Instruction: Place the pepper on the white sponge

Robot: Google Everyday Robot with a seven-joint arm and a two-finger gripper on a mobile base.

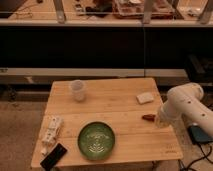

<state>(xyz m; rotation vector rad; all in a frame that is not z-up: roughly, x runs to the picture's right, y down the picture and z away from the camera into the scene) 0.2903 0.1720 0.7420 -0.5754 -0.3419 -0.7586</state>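
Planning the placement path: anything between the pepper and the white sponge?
Nothing: the camera view shows only bare table between the pepper and the white sponge. The gripper sits at the pepper's right end.

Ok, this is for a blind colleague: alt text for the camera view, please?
The gripper of a white robot arm is at the right end of a small dark-red chili pepper on a wooden table; a flat white rectangular sponge lies apart, farther back. A white cup, round green plate, long white strip and black phone lie further left.
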